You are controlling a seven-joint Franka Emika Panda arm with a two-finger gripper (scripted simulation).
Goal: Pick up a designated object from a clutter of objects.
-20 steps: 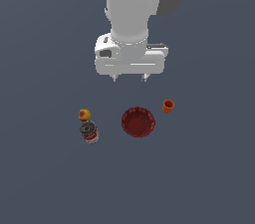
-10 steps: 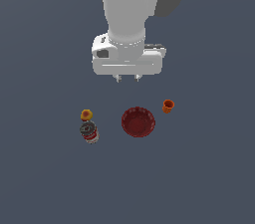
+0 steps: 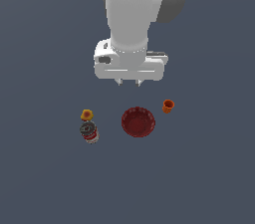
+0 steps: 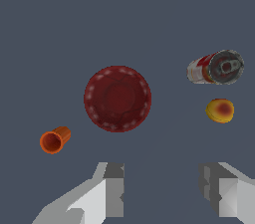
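Observation:
The designated object is a dark red round bowl (image 3: 138, 121) (image 4: 117, 98) with a ribbed inside, lying on the grey floor at the middle of the clutter of objects. My gripper (image 3: 128, 83) (image 4: 162, 190) hangs well above it and slightly toward the exterior view's left, open, with nothing between its fingers. In the wrist view the two fingers (image 4: 113, 190) stand wide apart with the bowl beyond them.
A small orange cup (image 3: 168, 105) (image 4: 55, 140) stands to the exterior view's right of the bowl. A silver-topped red-labelled can (image 3: 89, 132) (image 4: 215, 67) and a yellow-red fruit (image 3: 87, 114) (image 4: 220, 110) sit to the exterior view's left.
The gripper has moved down slightly. The fruit has moved slightly to the exterior view's right; the other objects have not moved.

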